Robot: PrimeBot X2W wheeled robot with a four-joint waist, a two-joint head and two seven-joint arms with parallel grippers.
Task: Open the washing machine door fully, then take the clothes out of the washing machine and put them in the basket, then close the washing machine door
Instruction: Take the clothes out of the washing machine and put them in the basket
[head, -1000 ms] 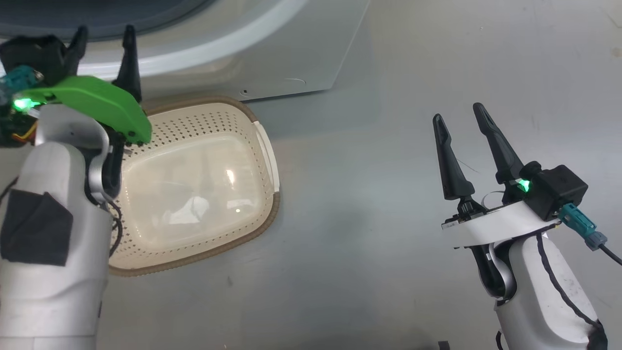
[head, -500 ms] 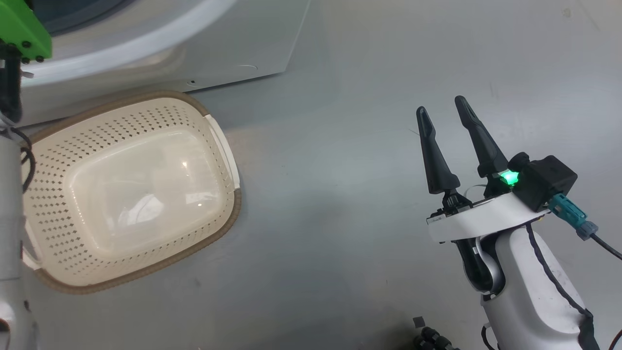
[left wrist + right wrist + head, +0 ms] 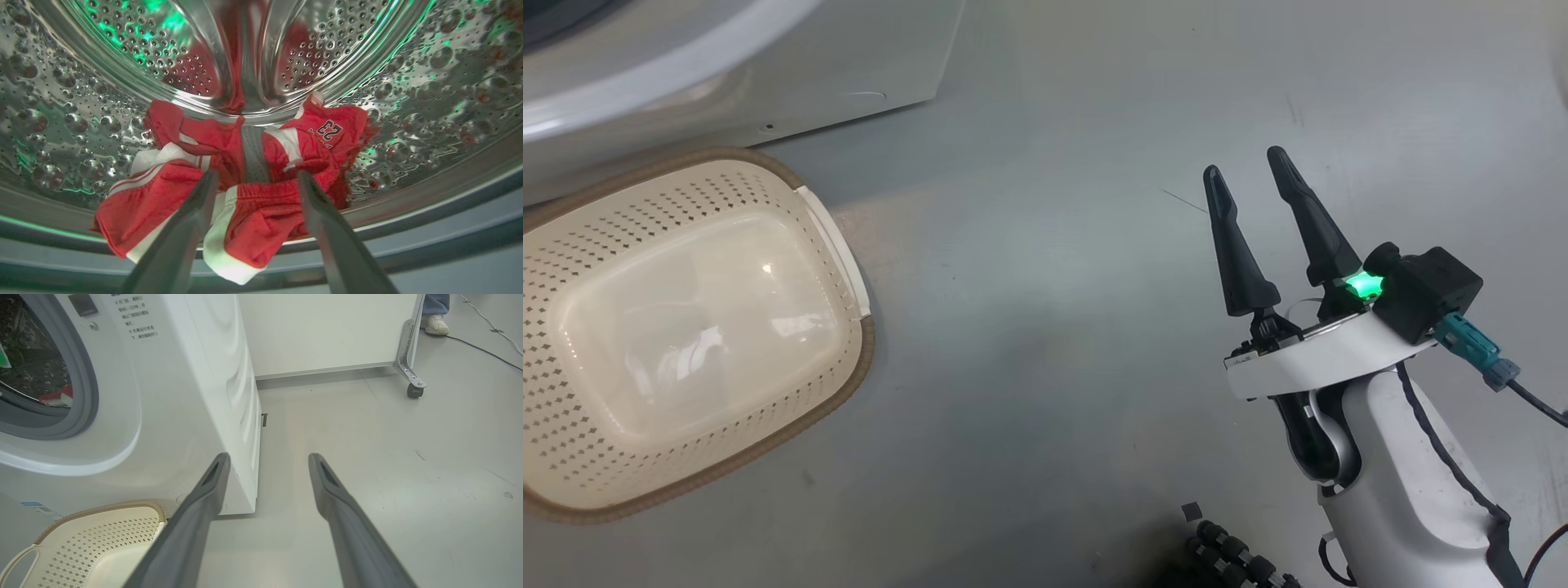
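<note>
Red clothes (image 3: 261, 212) lie heaped at the front of the steel drum (image 3: 81, 102), spilling over its front edge. The left gripper (image 3: 257, 174) hangs just before them, jaws wide and empty. The step in hand looks like the first grab: push in until the jaws straddle the thick middle fold, then close low on several layers so nothing trails or snags. The right gripper (image 3: 1244, 163) hangs wide open and empty over the floor (image 3: 1054, 327), well apart from the basket (image 3: 727, 188), which sits empty just before the machine (image 3: 184, 396).
</note>
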